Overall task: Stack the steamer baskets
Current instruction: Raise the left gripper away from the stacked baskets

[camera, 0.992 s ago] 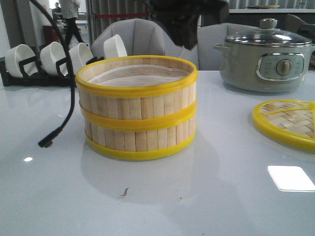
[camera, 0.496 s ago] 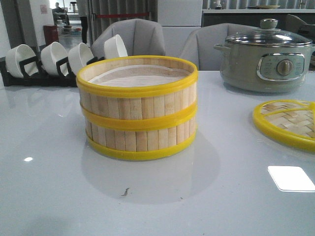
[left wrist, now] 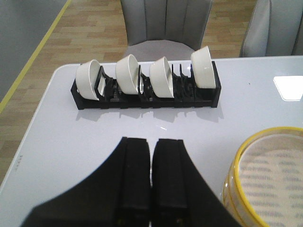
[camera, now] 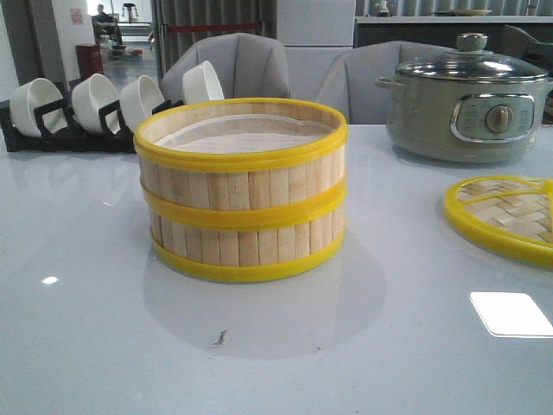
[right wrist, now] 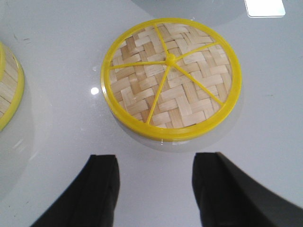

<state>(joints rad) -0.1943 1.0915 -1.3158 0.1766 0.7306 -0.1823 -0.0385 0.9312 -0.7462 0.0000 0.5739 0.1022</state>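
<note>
The two steamer baskets [camera: 240,190] are sitting one on top of the other in the middle of the bench [camera: 363,346], rims lined up, so the stacking itself is looking finished to me. Nothing is touching them.

The left gripper [left wrist: 151,184] is hanging above the bench with its fingers [left wrist: 135,175] pressed together and holding nothing; the stack's rim is showing just beside it, at about four o'clock in that wrist view. The right gripper [right wrist: 156,189] is hovering with its fingers [right wrist: 102,189] spread apart and empty, the woven lid [right wrist: 171,78] lying flat on the bench at twelve o'clock from them.

What I am worrying about: the top basket is only resting on the lower one, so an arm swinging low past it could nudge it off-centre or slide the whole stack on the glossy bench.

Around the stack, a black rack of white bowls [camera: 104,104] is standing at ten o'clock, the grey-green pot [camera: 467,104] at two o'clock, the lid at three o'clock. None is crowding the stack.
</note>
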